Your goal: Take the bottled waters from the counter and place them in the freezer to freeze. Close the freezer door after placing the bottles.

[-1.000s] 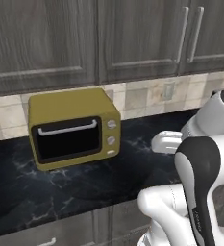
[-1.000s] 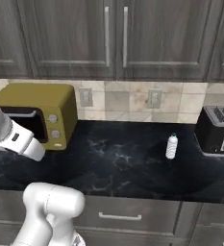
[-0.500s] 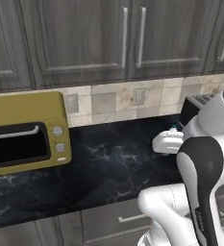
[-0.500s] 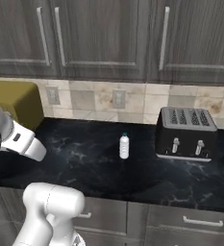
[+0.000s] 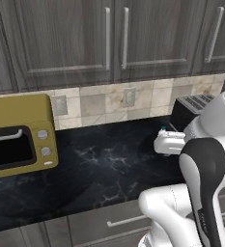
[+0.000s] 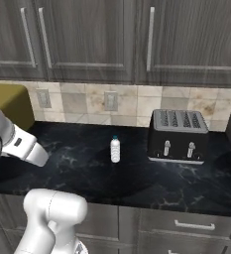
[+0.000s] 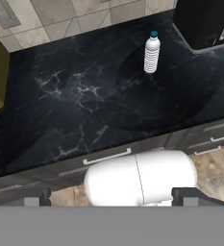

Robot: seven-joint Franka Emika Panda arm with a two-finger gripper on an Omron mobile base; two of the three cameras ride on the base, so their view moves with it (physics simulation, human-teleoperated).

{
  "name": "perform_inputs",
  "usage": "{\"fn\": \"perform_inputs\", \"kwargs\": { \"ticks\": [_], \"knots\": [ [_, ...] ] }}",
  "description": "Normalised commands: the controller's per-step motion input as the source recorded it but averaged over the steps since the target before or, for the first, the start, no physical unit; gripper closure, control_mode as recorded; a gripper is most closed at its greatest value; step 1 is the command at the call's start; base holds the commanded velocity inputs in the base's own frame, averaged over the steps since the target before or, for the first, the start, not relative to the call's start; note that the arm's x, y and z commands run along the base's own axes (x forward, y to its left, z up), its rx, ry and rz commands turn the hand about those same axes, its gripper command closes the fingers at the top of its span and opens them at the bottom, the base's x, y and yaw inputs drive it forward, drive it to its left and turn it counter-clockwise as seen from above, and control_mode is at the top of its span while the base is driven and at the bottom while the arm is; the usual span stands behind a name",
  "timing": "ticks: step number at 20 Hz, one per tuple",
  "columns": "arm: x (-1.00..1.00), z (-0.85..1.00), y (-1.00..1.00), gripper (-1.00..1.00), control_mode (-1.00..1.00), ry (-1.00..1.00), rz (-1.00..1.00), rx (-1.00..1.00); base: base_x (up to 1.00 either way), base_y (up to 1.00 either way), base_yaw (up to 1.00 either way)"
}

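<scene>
One bottled water (image 6: 115, 150), clear and ribbed with a teal cap, stands upright on the black marble counter (image 6: 72, 173) just left of a toaster. In the hand view the same bottle (image 7: 152, 53) stands far ahead on the counter (image 7: 84, 101), up and to the right. My gripper (image 7: 112, 196) hangs back over the counter's front edge, well short of the bottle. It is open, its dark fingertips (image 7: 35, 196) set wide apart with nothing between them. From the left base camera just the bottle's teal cap (image 5: 162, 129) peeks above my arm. The freezer and its door are out of view.
A black four-slot toaster (image 6: 178, 136) stands right of the bottle against the tiled wall. A yellow toaster oven (image 5: 18, 141) sits at the counter's left. Dark upper cabinets (image 6: 112, 34) hang overhead, and grey drawers with bar handles (image 7: 106, 156) run below the counter.
The whole picture has shifted: the base has driven right along the counter, so the toaster oven slides left and the bottle and toaster come toward the middle. The gripper stays open.
</scene>
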Motion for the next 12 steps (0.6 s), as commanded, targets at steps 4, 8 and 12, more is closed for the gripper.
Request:
{"fn": "perform_inputs", "kwargs": {
  "ticks": [4, 8, 12],
  "knots": [
    [0.0, 0.0, 0.0, -1.0, 1.0, 0.0, 0.0, 0.0, 0.0, 0.0, 0.0],
    [0.0, 0.0, 0.0, -1.0, 1.0, 0.0, 0.0, 0.0, 0.0, 0.0, 0.0],
    [0.0, 0.0, 0.0, -1.0, -1.0, 0.0, 0.0, 0.0, 0.0, 0.0, 0.0]
  ]
}}
